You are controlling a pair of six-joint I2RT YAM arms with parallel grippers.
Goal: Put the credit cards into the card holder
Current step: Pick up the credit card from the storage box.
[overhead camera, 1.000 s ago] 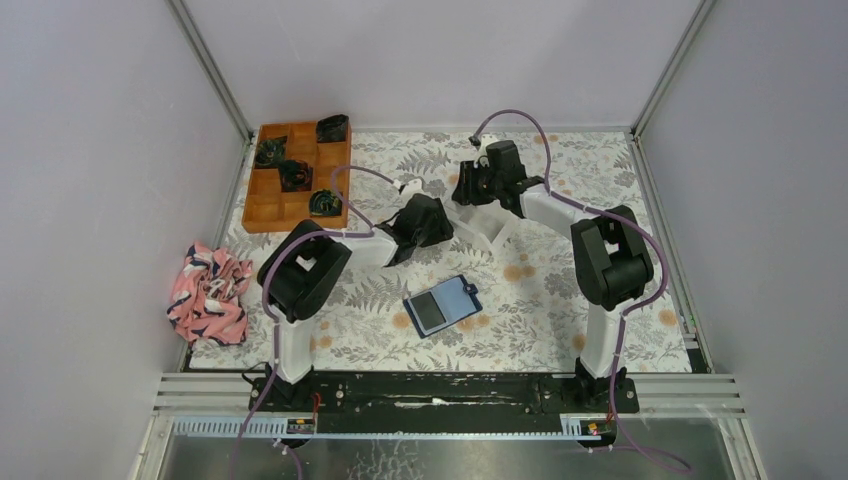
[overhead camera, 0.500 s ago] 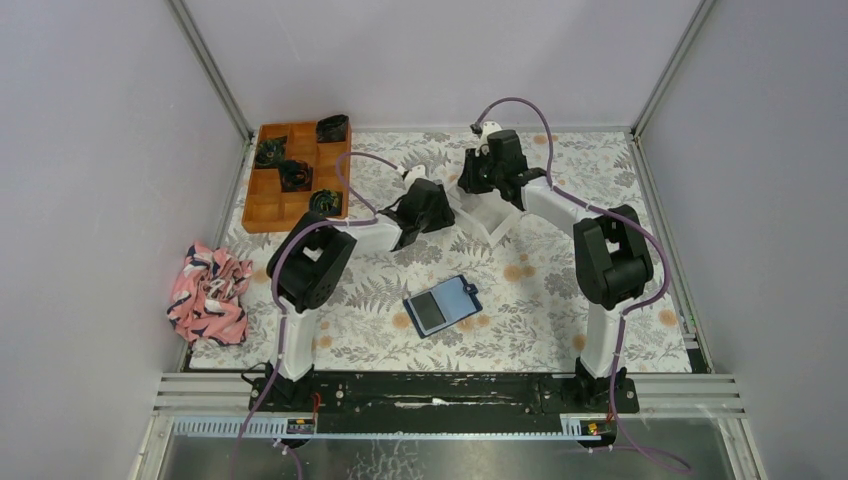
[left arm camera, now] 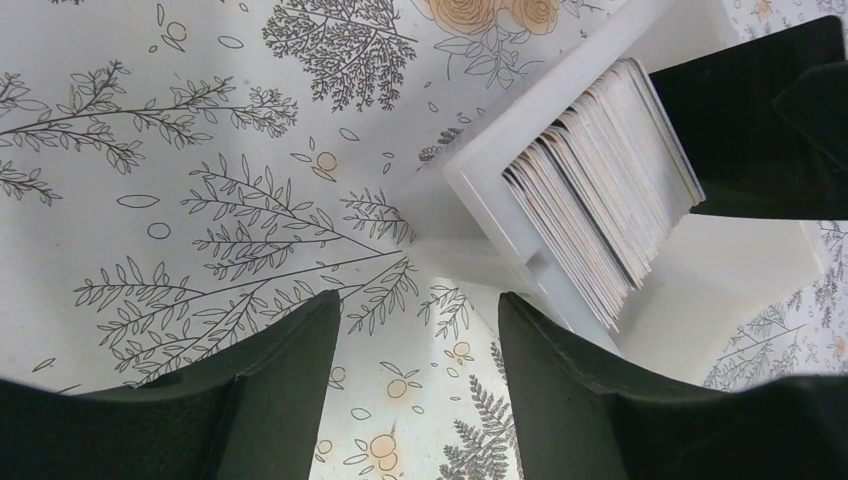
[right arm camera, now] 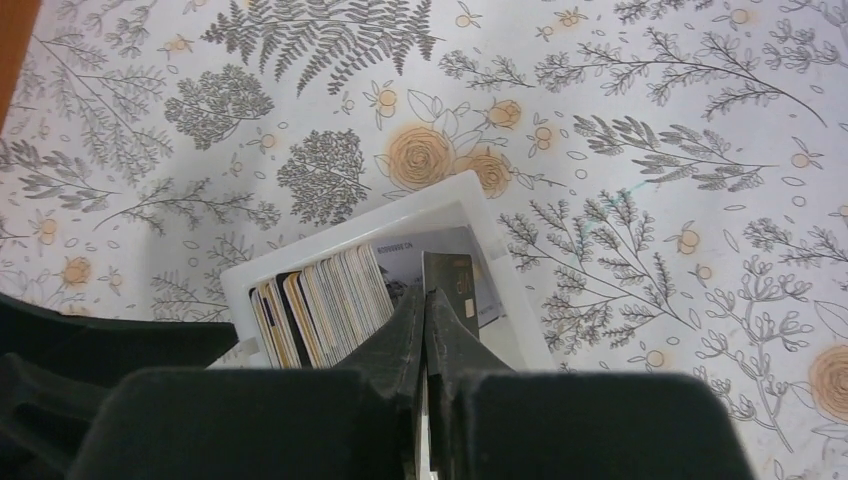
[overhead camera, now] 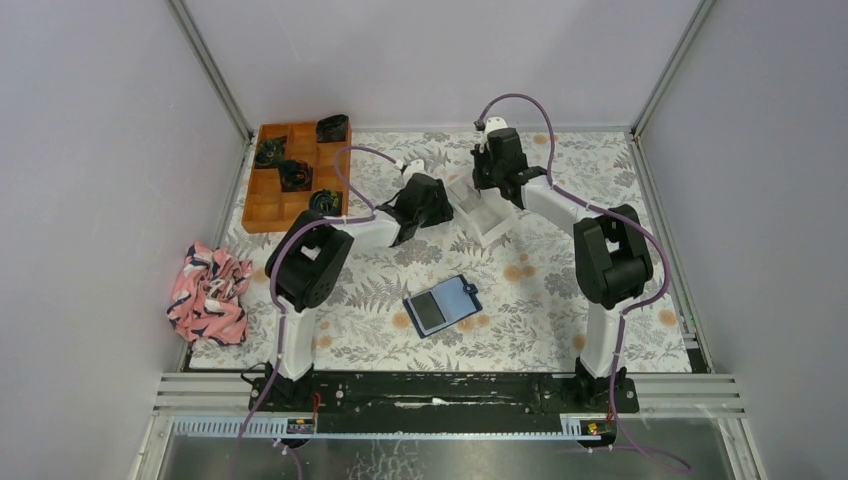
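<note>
Early — right gripper point(right arm camera: 425, 300) pinches one dark plastic card point(right arm camera: 450, 280) in the white plastic box point(right arm camera: 455, 190); left gripper point(left arm camera: 418, 310) gapes empty; navy folding wallet point(overhead camera: 443, 305) waits unfilled.

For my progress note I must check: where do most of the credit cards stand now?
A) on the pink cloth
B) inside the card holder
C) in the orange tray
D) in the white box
D: the credit cards stand on edge in a row inside the white box, while the card holder lies open, apart from it.
</note>
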